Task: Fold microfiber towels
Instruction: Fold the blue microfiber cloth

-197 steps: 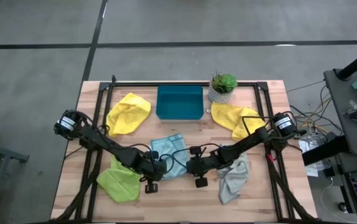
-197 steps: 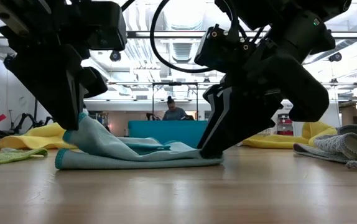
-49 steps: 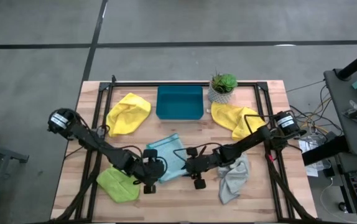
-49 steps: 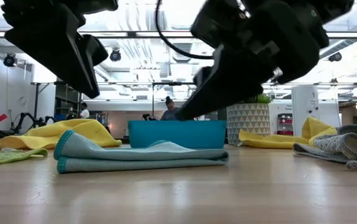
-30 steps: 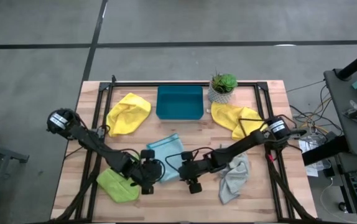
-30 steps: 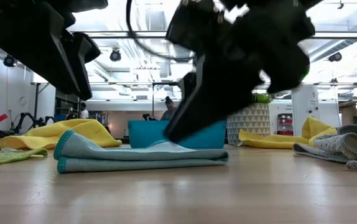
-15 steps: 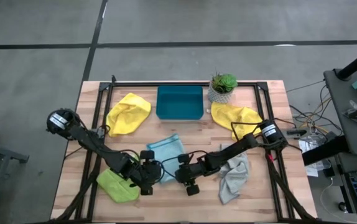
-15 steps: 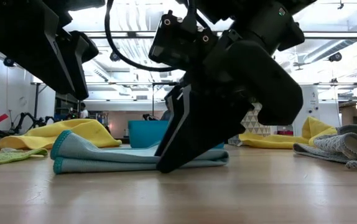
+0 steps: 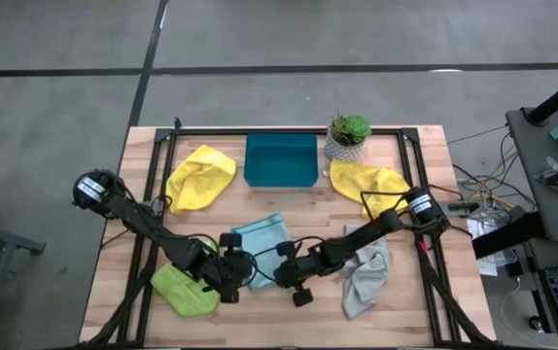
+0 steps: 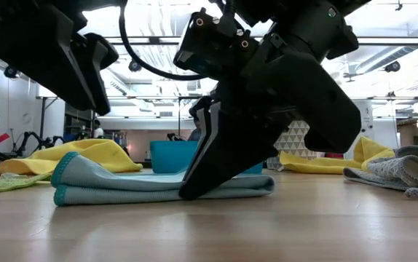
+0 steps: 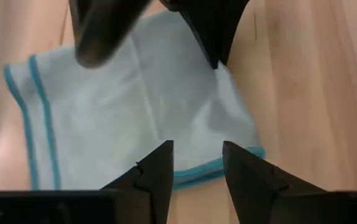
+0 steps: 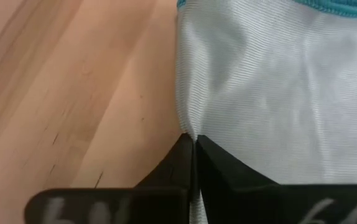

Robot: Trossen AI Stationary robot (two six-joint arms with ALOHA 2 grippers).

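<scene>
The light blue towel (image 9: 264, 241) lies folded flat at the table's middle, its teal-trimmed edges toward the far and left sides. My right gripper (image 12: 193, 149) is shut on its near edge, fingertips down at the table (image 10: 191, 191). My left gripper (image 11: 197, 168) hovers open above the towel's near left part (image 9: 232, 269), raised clear of it in the low view (image 10: 85, 80), with nothing between its fingers. My right gripper pinches the light blue towel's near edge (image 12: 188, 127) between its two shut fingers, a little in from the trimmed corner. The fingers slant down from the table's right. The cloth puckers at the fingertips; the towel still lies on the table.
Two yellow towels (image 9: 201, 177) (image 9: 366, 183) lie at the far left and far right, a lime green one (image 9: 184, 289) at the near left, a grey one (image 9: 365, 277) at the near right. A teal tray (image 9: 281, 160) and a potted plant (image 9: 347, 136) stand at the back.
My right gripper has gone down and toward the table's left edge, from the towel's right end to its near edge, and its fingertips now stand at the table on that edge. The towel stays flat on the table.
</scene>
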